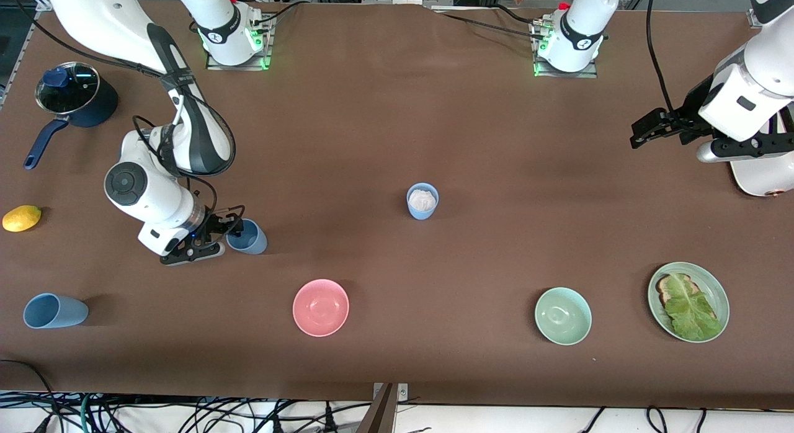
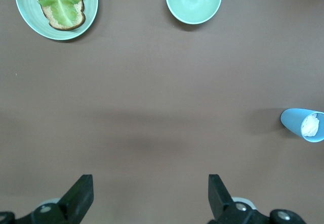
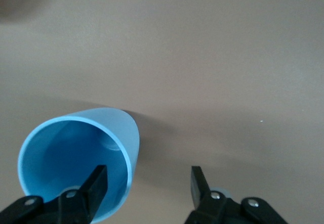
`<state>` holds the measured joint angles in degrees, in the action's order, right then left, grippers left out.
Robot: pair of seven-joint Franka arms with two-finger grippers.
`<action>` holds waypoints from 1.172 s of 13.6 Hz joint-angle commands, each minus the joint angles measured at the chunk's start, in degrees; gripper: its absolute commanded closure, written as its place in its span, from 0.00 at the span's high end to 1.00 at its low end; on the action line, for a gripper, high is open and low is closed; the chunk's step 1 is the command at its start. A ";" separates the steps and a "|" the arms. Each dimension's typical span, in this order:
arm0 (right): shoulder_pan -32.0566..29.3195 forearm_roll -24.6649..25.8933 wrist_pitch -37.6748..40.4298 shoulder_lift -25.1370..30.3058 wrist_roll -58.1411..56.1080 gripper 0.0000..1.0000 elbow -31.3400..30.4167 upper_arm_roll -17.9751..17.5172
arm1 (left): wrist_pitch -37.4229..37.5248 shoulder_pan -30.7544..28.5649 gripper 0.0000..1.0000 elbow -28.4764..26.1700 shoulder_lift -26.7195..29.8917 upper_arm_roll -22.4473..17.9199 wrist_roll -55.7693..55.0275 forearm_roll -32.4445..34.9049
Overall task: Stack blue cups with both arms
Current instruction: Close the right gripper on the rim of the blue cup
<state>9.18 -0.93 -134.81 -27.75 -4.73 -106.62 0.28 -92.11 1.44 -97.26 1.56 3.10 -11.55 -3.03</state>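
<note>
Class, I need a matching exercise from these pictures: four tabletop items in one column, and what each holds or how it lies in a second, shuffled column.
1. green plate
2. middle blue cup
3. dark pot
4. blue cup at the right arm's end

a. stands upright, a gripper finger at its mouth
b. glass lid on top
c. white stuff inside
d. bread and lettuce

Pairs: 1-d, 2-c, 3-b, 4-a

A brown-covered table (image 1: pixel 384 129) fills the view; cables (image 1: pixel 186 414), perhaps on floor, trail below.
</note>
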 commanded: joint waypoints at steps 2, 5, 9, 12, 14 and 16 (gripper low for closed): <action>0.14 -0.83 -0.80 1.30 2.17 0.46 -0.79 -1.15 | 1.67 -0.12 1.00 4.79 -2.34 -0.11 0.39 1.27; 0.14 -0.92 -0.45 1.74 2.44 0.23 -0.70 -1.59 | 3.43 -0.39 1.00 6.38 -2.96 -0.28 0.73 1.62; 0.14 -1.01 -0.36 2.44 2.00 0.00 -0.70 -1.59 | 6.24 -0.48 1.00 6.64 -2.52 -0.20 2.49 1.88; 0.14 -1.18 3.31 6.47 1.91 0.00 -0.09 -2.55 | 3.79 0.05 1.00 6.82 -2.61 0.33 3.20 6.00; 0.31 -3.28 7.70 9.55 2.70 0.00 1.23 -3.79 | 3.61 -0.38 1.00 6.82 -2.61 0.25 3.38 5.23; 2.07 -4.61 10.61 10.79 4.89 0.00 3.07 -4.49 | 3.61 -0.39 1.00 6.82 -2.61 0.16 4.69 5.22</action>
<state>9.97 -4.09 -127.25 -19.09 -1.97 -104.47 -3.57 -88.68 1.40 -92.05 -0.24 3.09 -9.19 1.49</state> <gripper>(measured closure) 0.956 0.000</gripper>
